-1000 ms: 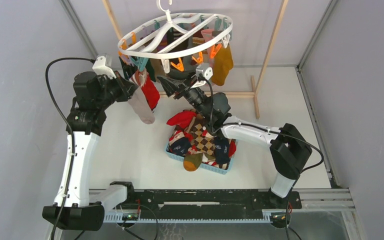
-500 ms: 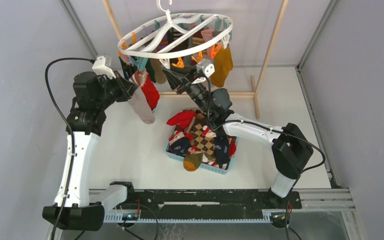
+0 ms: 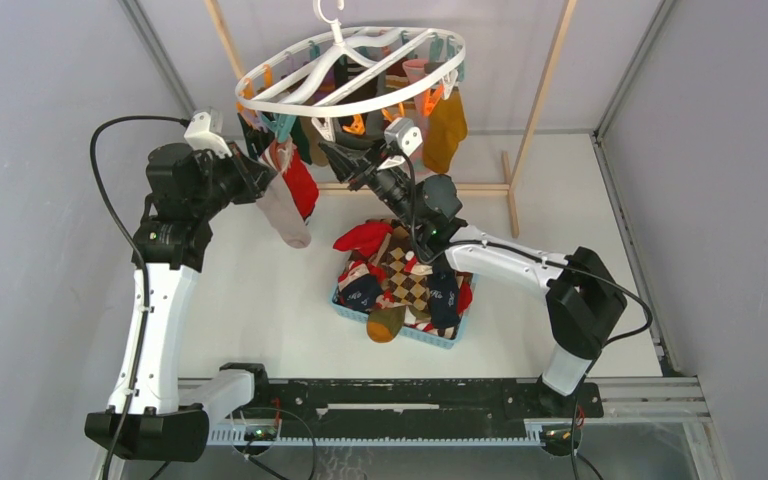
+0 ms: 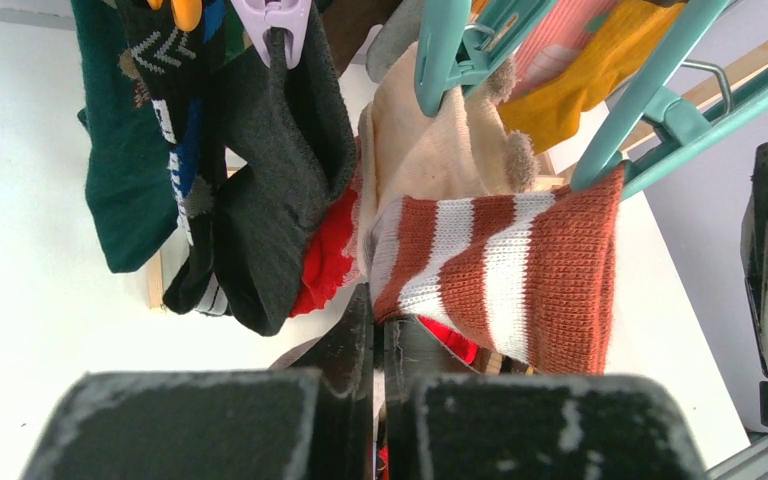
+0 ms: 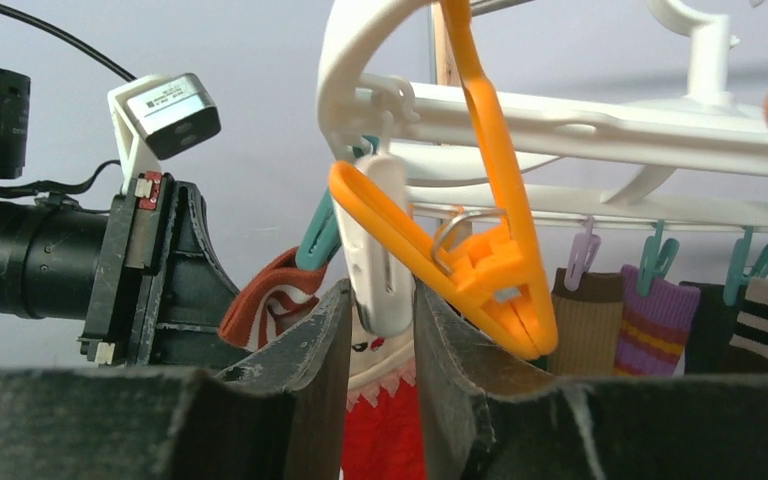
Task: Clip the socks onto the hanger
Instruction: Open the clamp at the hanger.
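Overhead, the large oval white plastic hanger [image 3: 352, 78] hangs at the table's far side; the left gripper [image 3: 258, 172] sits at its left rim with a pinkish-white fabric sock [image 3: 285, 215] drooping from it, and the right gripper [image 3: 332, 155] sits under its front rim, above a blue basket [image 3: 438, 341] of assorted socks [image 3: 405, 275]. Left wrist: fingers [image 4: 353, 345] pressed together on the edge of that sock's rust-and-white striped cuff [image 4: 500, 280], below a teal clip [image 4: 440, 50]. Right wrist: fingers [image 5: 305, 350] pinch a white plastic clip [image 5: 385, 250] hanging from the ring, orange clip [image 5: 485, 270] alongside.
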